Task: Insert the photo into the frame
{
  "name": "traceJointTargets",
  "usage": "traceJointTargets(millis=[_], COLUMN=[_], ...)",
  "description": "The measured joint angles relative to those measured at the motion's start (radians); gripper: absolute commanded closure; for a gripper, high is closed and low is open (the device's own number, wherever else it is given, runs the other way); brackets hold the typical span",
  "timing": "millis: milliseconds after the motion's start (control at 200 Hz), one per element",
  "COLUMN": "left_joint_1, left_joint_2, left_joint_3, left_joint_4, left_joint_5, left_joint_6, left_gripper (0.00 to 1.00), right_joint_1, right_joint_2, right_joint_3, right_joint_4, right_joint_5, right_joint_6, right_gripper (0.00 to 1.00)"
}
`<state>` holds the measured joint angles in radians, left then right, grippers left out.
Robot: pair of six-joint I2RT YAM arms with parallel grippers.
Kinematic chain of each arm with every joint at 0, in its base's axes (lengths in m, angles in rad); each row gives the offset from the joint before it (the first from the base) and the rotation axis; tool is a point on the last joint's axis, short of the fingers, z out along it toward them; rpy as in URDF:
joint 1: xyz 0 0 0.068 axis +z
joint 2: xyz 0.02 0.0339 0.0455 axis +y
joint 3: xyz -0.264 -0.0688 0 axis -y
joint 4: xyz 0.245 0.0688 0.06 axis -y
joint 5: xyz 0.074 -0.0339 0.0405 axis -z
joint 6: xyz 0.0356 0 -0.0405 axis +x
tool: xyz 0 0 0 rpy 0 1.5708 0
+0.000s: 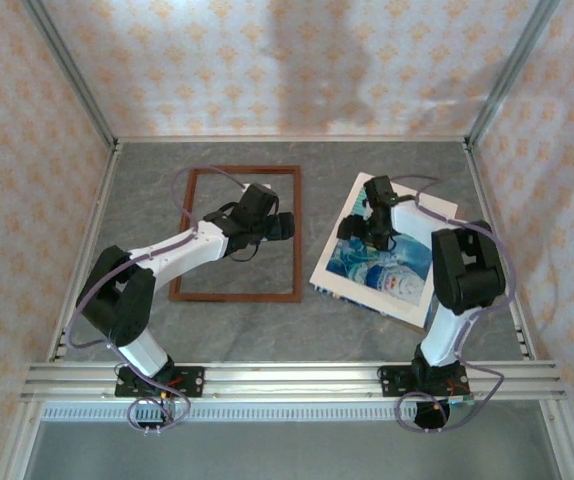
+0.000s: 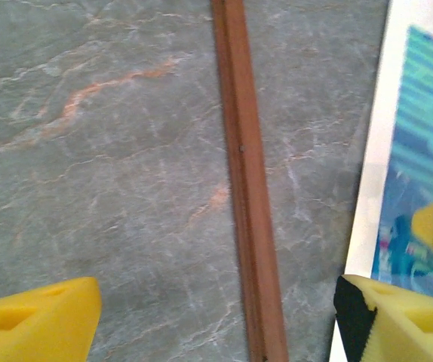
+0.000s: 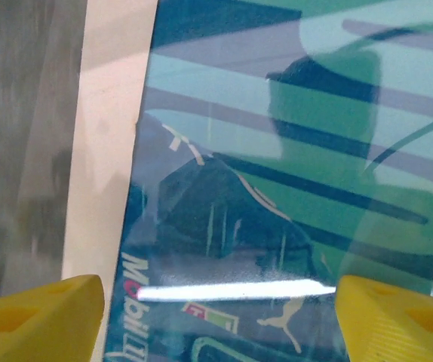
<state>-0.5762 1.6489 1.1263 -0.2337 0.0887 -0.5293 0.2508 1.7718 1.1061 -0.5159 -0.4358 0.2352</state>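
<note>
- A robot test cell in a lab, not a lived-in room: the table [image 1: 407,160] is boxed in on three sides by flat panels [image 1: 297,60] printed with a wallpaper pattern.
- Bare aluminium posts [image 1: 72,70] stand at the table's far corners and hold the panels.
- An aluminium rail [image 1: 297,378] runs along the table's near edge, with two arms bolted to it: one [image 1: 167,255] at the left, one [image 1: 462,270] at the right.
- Loose purple cables [image 1: 192,180] loop along the arms above the table.
- The table top is a grey, marble-patterned sheet.
</note>
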Motion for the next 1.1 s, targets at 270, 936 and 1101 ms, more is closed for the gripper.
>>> traceJointTargets(millis=[270, 936, 1101], left_joint_1=[-0.097, -0.161, -0.161], left_joint_2=[0.144, 0.715, 0.747], left_joint_3=[0.199, 0.854, 0.891], left_joint_4=[-0.011, -0.385, -0.42], left_joint_5=[0.079, 0.14, 0.14], left_joint_6=[0.055, 0.19, 0.208], left_gripper=[0.2, 0.14, 0.14], right_joint_1=[-0.053, -0.357, -0.364], right_joint_2=[-0.235, -0.011, 0.004], right_joint_3=[-0.032, 0.136, 0.124], right_joint_4=[-0.082, -0.057, -0.063], right_joint_5=[0.076, 0.504, 0.463], right_joint_6=[0.004, 0.03, 0.03], right_gripper=[0.13, 0.05, 0.04])
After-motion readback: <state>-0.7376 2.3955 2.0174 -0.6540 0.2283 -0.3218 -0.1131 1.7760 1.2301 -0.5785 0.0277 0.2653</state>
